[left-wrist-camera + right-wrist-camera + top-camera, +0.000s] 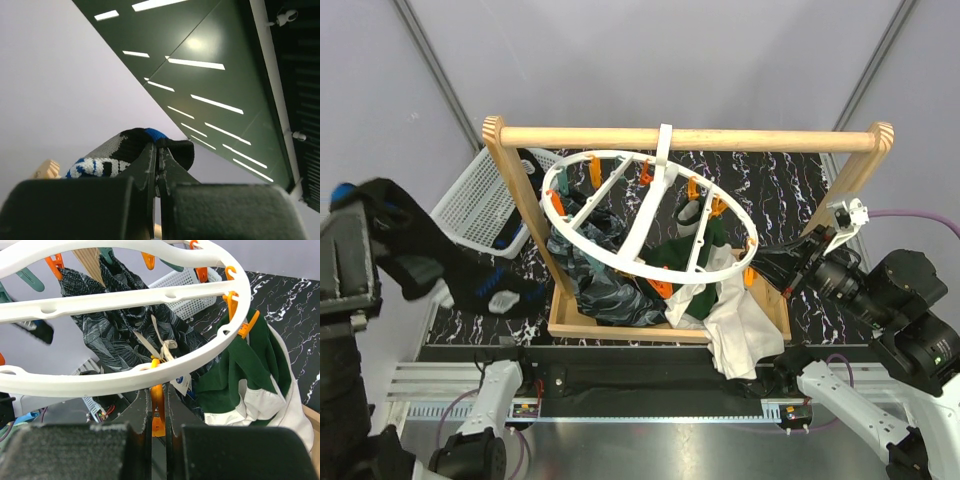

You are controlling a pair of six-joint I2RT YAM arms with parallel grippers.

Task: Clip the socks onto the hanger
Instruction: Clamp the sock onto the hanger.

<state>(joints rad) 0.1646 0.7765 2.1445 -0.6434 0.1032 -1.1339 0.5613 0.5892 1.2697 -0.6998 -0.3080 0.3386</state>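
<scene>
The right gripper [158,392] pinches an orange peg [158,415] on the hanger [100,382], probably to spread it, while the left gripper [159,150] clamps a black sock [125,145] aloft (well left of the hanger).

Overhead and close right-wrist views share hanger [650,215]; left faces ceiling [225,75], apparently.

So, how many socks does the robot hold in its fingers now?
1. A black sock with blue and white marks is pinched in the left fingers. The right fingers grip an orange peg, no sock.
</scene>
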